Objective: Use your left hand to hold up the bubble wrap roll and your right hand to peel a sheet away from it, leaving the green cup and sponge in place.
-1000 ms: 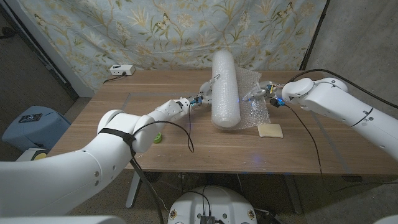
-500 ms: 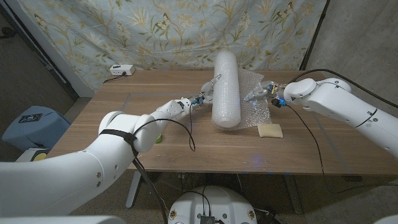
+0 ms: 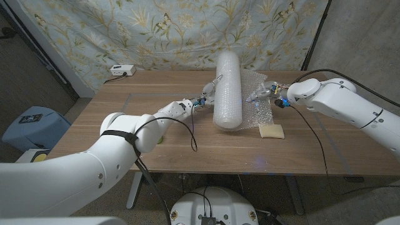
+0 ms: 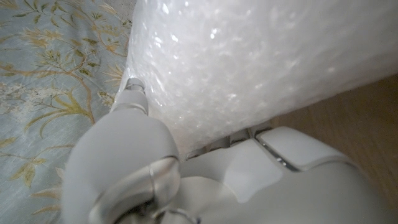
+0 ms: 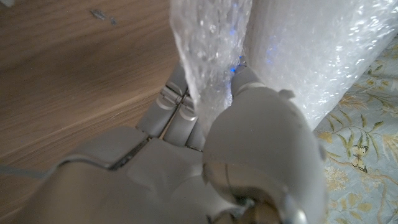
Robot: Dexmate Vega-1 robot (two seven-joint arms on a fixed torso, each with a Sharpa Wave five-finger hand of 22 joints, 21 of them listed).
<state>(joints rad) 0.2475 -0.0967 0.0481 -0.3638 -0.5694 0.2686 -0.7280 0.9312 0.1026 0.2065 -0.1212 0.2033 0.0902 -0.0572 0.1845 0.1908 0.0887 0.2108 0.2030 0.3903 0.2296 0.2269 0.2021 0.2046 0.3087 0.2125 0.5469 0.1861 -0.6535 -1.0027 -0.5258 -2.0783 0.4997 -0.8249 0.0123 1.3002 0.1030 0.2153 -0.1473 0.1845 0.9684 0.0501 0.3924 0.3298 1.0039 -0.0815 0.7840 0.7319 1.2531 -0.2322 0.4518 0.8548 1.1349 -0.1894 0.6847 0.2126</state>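
**Sheet gripped and partly drawn off, roll lying on the table**

The right hand (image 5: 205, 143) has its fingers (image 5: 177, 106) and thumb closed on a fold of the bubble wrap sheet (image 3: 255, 99); the wrist view shows the clear film pinched between them, just beside the roll. The left hand (image 3: 205, 95) presses its fingers against the roll's side, partway along; whether they wrap round it or only brace it, I cannot tell.

The bubble wrap roll (image 3: 227, 89) lies on its side near the middle of the table's far half, one end toward the front and the other at the back edge. A stretch of sheet already hangs loose between the roll and the right hand, spreading down onto the table (image 3: 125, 140).

So the steadying of the roll and the grasp look done; what seems left is pulling the sheet further out and free.

The sponge (image 3: 271, 130) lies just in front of the loose sheet, toward the right. A sliver of the green cup (image 3: 160, 139) peeks from behind the left forearm, apparently undisturbed.
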